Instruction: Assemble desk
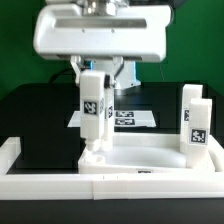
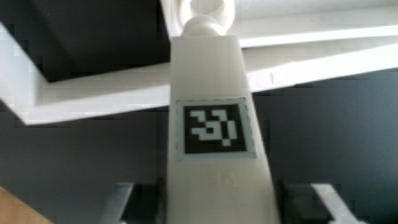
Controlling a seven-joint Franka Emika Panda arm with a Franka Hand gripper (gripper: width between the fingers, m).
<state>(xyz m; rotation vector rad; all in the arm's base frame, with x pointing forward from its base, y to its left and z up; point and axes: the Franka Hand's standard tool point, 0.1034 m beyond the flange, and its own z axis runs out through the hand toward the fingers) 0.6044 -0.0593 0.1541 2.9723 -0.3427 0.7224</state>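
A: White plastic first: the desk panel point(image 1: 150, 165) lies flat on the black table point(image 1: 40, 120), against the white bar point(image 1: 110, 188) along the near edge.

B: And the gripper point(image 1: 98, 75)?

A: It pinches a tagged leg block point(image 1: 92, 112), holding it upright with its lower end just above the panel's corner at the exterior view's left. In the wrist view, the fingers point(image 2: 324, 200) flank the block point(image 2: 217, 130).

B: Other legs?

A: Two stand upright by the panel at the exterior view's right.

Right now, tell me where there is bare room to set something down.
Bare black table lies at the exterior view's left, behind the white panel. The panel's middle is free too. It is crowded where the gripper holds a leg, and by the standing legs.
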